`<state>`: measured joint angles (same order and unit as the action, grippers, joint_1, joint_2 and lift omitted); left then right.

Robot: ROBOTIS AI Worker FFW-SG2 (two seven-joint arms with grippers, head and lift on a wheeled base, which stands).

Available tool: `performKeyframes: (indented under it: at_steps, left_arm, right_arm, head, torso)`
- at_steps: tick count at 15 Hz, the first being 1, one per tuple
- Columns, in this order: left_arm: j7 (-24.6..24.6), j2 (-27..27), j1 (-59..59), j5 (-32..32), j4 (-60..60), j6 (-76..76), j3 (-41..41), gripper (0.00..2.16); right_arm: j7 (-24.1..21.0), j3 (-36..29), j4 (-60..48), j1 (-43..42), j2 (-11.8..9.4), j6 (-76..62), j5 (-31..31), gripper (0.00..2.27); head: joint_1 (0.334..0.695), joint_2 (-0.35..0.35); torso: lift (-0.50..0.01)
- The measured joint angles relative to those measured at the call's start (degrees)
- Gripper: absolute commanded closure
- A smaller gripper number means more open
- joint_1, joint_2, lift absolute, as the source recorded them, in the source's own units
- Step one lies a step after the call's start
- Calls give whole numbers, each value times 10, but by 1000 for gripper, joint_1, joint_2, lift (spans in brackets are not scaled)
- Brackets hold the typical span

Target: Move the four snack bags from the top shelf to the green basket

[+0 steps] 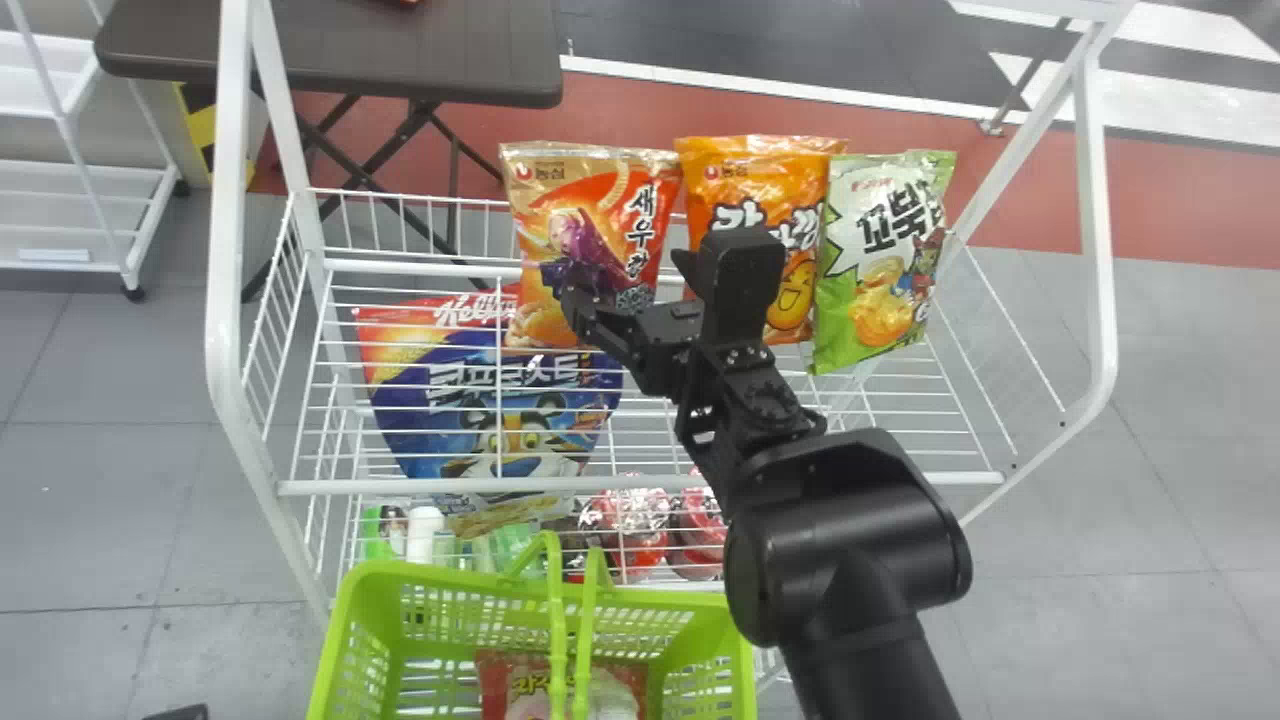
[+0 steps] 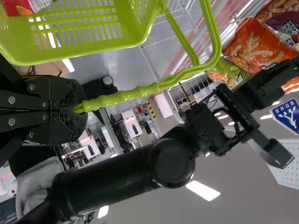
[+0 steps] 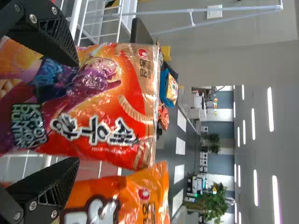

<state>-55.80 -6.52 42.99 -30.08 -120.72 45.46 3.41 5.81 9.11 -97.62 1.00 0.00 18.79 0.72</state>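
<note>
In the head view my right gripper is at the front of the red-orange snack bag, upper shelf. An orange bag and a green-white bag stand to its right. The right wrist view has the right gripper open, one finger near each side edge of the red-orange bag; the orange bag is beside it. A red bag lies in the green basket. My left gripper is shut on the green basket's handle.
A large blue cereal bag and red packages are lower in the white wire rack. Its posts rise at both sides. Behind it stands a dark table; another white rack is at the far left.
</note>
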Motion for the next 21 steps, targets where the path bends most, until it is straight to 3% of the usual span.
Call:
performKeyframes:
  at_steps: [1, 2, 3, 5, 9, 13, 18, 21]
  left_arm:
    - [0, -1, -2, -1, 2, 0, 1, 1335]
    - [0, -2, -4, -1, 3, 0, 2, 1335]
    - [-1, -2, -4, -2, 4, 0, 2, 1335]
    - [-2, -2, -4, -3, 5, 0, 2, 1335]
    - [-3, -2, 0, -2, 1, -1, 2, 1335]
    - [-4, -2, 5, -1, -6, -1, 2, 1335]
    - [-5, -1, 13, 0, -9, -3, 0, 1335]
    - [-4, 2, 14, 3, -9, -7, 0, 1335]
  right_arm:
    - [6, 2, 14, -10, 0, 1, -5, 653]
    - [17, 3, 23, -18, 0, 4, -7, 1534]
    - [32, 4, 31, -24, 0, 12, -8, 2111]
    - [40, 7, 33, -26, 0, 40, -8, 2219]
    - [40, 10, -33, 23, 0, 47, 2, 2216]
    - [42, -10, -116, 83, -6, 46, 1, 2216]
    - [85, -73, -310, 232, -28, 51, -23, 2216]
    - [110, -138, -430, 365, -28, 70, -67, 2216]
  head:
    - [695, -177]
    - [695, -171]
    - [695, -163]
    - [695, -151]
    - [695, -150]
    - [695, -193]
    - [695, -295]
    - [695, -350]
  torso:
    - [0]
    - [0]
    - [0]
    - [0]
    - [0]
    - [0]
    - [0]
    - [0]
